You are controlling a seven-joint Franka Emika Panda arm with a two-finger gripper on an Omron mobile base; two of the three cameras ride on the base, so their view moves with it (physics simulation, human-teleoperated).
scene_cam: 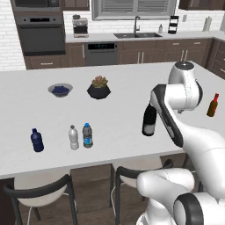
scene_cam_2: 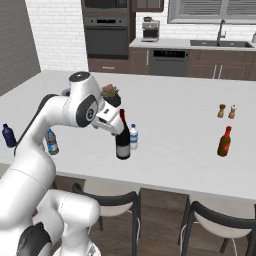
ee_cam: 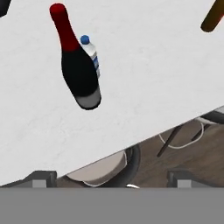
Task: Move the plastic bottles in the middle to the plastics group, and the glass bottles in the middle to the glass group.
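On the white kitchen island counter point(scene_cam: 66, 105), near its front edge, stands the tall near-black glass bottle with a narrow neck and red cap point(scene_cam_2: 122, 137), upright and untouched. Just behind it in the right base view stands a small clear plastic water bottle with a blue label and blue cap point(scene_cam_2: 133, 137); the hand view shows this bottle's blue-capped top point(ee_cam: 89, 50) partly hidden by the dark bottle point(ee_cam: 78, 70), and whether the two touch cannot be told. Toward the counter's left end, the left base view shows a squat dark navy-blue bottle point(scene_cam: 37, 140), then, well apart from it, a small clear bottle with a white label and grey cap point(scene_cam: 74, 137) just beside a darker blue-labelled water bottle with a blue cap point(scene_cam: 88, 135). Far to the right stands a slim red-brown sauce bottle with a red cap point(scene_cam_2: 224, 141). Beyond it sit two small salt and pepper shakers point(scene_cam_2: 226, 111). A dark faceted planter holding a succulent point(scene_cam: 99, 88) and a grey bowl of dark blue fruit point(scene_cam: 60, 90) stand farther back. The white robot arm bends over the counter's front edge, its two-finger gripper point(ee_cam: 111, 181) hanging above the counter top near the dark bottle, jaws spread wide and holding nothing.
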